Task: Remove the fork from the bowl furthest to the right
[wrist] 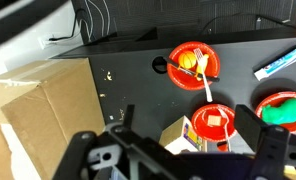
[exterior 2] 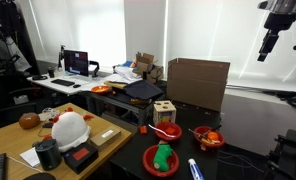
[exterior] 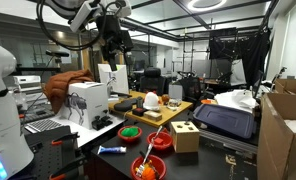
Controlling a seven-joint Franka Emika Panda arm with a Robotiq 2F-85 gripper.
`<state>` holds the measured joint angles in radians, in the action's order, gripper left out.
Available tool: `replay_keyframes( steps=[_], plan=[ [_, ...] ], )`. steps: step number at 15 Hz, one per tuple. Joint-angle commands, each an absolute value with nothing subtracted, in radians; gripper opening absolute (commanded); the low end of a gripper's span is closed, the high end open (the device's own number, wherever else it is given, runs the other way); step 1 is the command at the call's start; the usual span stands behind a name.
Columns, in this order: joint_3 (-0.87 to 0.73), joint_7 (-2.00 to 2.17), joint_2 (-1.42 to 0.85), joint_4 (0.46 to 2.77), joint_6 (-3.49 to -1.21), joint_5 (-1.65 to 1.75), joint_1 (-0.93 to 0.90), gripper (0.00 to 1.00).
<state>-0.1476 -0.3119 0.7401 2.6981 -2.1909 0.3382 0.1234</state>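
Note:
The small red bowl with orange inside sits on the black table in both exterior views (exterior: 148,167) (exterior 2: 208,138) and in the wrist view (wrist: 193,63). The thin, white fork (wrist: 205,82) rests with one end in this bowl. Its other end reaches toward the plain red bowl (wrist: 214,121). The fork also shows in an exterior view (exterior: 154,143). My gripper (wrist: 188,140) is open and empty. It hangs high above the table in both exterior views (exterior: 116,47) (exterior 2: 268,47), far from the bowls.
A red bowl with green inside (wrist: 284,108) (exterior 2: 161,158) and a blue flat object (wrist: 281,62) lie near the bowls. A wooden block box (wrist: 178,135) (exterior: 185,137) stands beside the plain bowl. A cardboard box (wrist: 38,120) (exterior 2: 197,82) stands behind it.

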Motion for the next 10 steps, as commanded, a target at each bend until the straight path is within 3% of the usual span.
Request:
replay_keyframes(
  steps=[1,10],
  plan=[
    [-0.149,-0.311,0.740,2.696,-2.187,0.339,0.120,1.00],
    [-0.188,-0.273,0.554,2.640,-2.330,0.339,0.149,1.00]
  ],
)
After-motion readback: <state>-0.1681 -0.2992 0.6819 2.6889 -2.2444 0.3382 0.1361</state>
